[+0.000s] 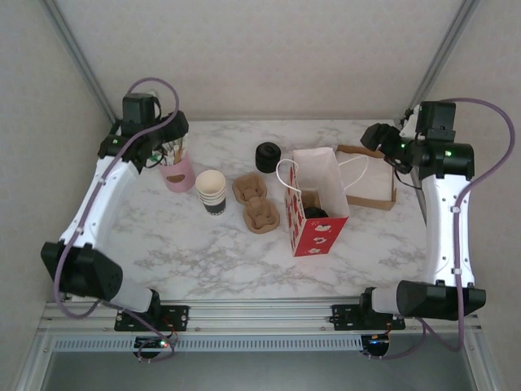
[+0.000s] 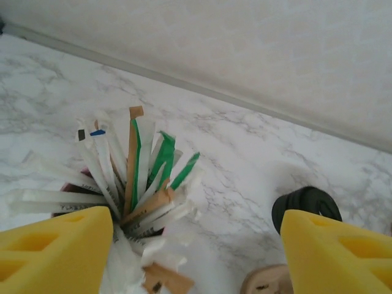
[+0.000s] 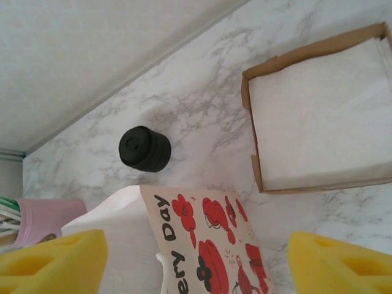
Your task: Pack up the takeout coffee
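The takeout coffee (image 1: 314, 214) is judged to be the dark, round, lid-like shape low inside the gift bag (image 1: 319, 232); the cup body is hidden. The bag stands upright, right of the worktop (image 1: 179, 244) centre, with its mouth open, presumably for loading from above. Its red floral print carries the legible word "Day"; the preceding word is cut off. A two-cup pulp carrier (image 1: 256, 202), the cup stack (image 1: 212, 192) and the lid stack (image 1: 267, 156) lie left of it, and the napkin tray (image 3: 252, 147) lies towards the right edge. The left gripper (image 2: 196, 245) hovers over the sachet cup (image 1: 177, 173) with fingers spread, empty. The right gripper (image 3: 197, 245) hangs above the bag, likewise spread.
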